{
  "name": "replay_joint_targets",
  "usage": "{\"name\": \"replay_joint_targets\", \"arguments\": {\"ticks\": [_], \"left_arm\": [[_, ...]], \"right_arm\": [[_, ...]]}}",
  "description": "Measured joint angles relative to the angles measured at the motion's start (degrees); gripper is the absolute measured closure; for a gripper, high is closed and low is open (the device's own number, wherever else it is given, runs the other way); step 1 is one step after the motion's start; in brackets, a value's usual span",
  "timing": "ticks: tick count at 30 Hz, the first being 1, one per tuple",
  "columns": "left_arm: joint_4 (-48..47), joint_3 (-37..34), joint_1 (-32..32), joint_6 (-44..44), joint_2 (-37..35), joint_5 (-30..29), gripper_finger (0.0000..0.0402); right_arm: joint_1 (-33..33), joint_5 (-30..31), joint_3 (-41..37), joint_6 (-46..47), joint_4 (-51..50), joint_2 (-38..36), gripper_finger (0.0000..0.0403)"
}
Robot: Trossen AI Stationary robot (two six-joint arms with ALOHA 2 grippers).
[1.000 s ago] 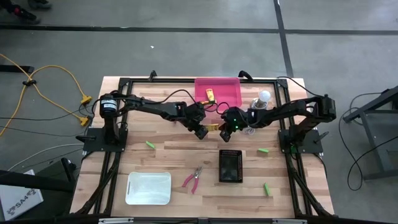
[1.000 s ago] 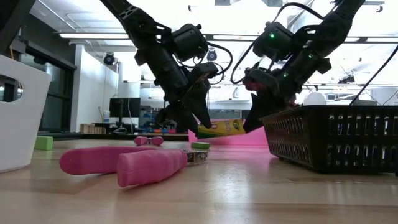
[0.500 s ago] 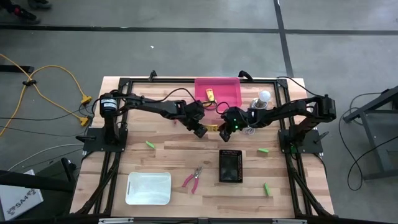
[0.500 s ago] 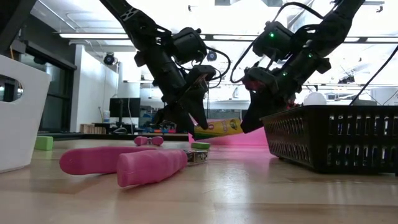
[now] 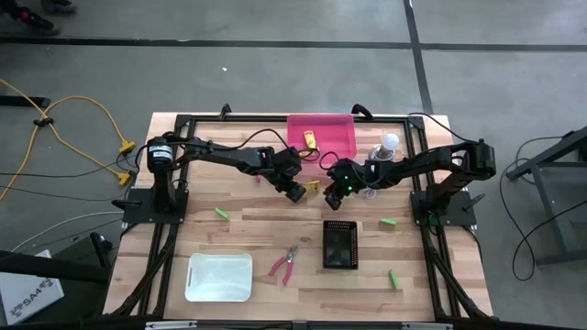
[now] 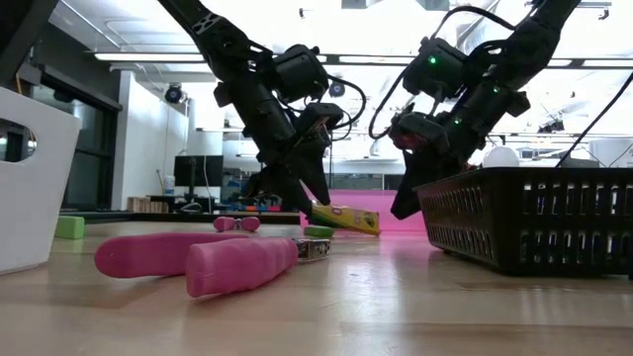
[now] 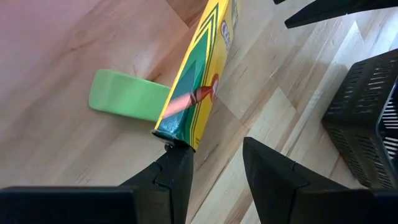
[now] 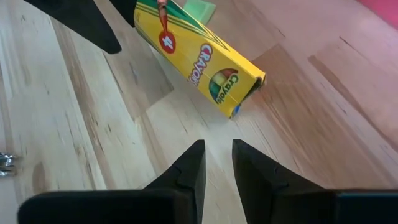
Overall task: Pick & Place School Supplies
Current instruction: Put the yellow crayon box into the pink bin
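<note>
Down onto the wood goes the yellow Crayola crayon box [image 6: 346,219]: a second ago its near end hung clenched in the right claw, and now it slants down to the table, let go.

Reading from the left, the white tray [image 5: 196,291] sits at the table's front and looks bare. A green block [image 5: 221,213] lies out on the boards, and the pink-handled pliers [image 5: 284,263] rest just beside the tray, untouched. The left gripper [image 5: 295,192] hovers low at the middle of the table with its fingers apart and nothing between them; one fingertip [image 7: 175,163] touches the end of the crayon box, which lies partly over another green block [image 7: 124,96]. Behind them the pink bin [image 5: 341,122] holds two yellow pieces [image 5: 310,139], the only items that seem put away. The right gripper [image 5: 340,190] hangs just beyond the box's other end, released, its fingers a narrow gap apart and empty. The black basket [image 5: 339,245] stands in front of it; its contents cannot be made out. Two more green blocks [image 5: 389,221] [image 5: 393,277] lie farther right.

So the sorting looks barely begun.
</note>
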Motion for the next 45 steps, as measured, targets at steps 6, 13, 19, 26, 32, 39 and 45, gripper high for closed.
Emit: {"name": "replay_joint_targets", "arguments": {"ticks": [6, 13, 19, 26, 32, 39, 45], "left_arm": [[-0.2, 0.0, 0.0, 0.2, 0.0, 0.0, 0.0266], [-0.2, 0.0, 0.0, 0.2, 0.0, 0.0, 0.0266], [-0.2, 0.0, 0.0, 0.5, 0.0, -0.2, 0.0266], [-0.2, 0.0, 0.0, 0.7, 0.0, -1.3, 0.0266], [-0.2, -0.1, -0.1, 1.1, 0.0, -1.5, 0.0266], [-0.2, -0.1, -0.1, 1.2, 0.0, -1.8, 0.0266], [-0.2, -0.1, -0.1, 1.9, 0.0, -2.9, 0.0266]], "right_arm": [[0.0, 0.0, 0.0, 0.0, -0.1, 0.0, 0.0333], [0.0, 3.7, -0.1, -5.0, 1.5, 0.0, 0.0333], [0.0, 4.5, -0.1, -16.8, 1.7, 0.0, 0.0333], [0.0, 4.4, -0.1, -22.7, 2.1, 0.0, 0.0311], [-0.8, 4.3, -0.1, -23.1, 5.1, 0.0, 0.0262], [-3.4, 0.1, -0.1, -22.3, 5.4, 0.0, 0.0229], [-5.7, -4.8, -0.1, -21.1, 6.4, 0.0, 0.0227]]}}
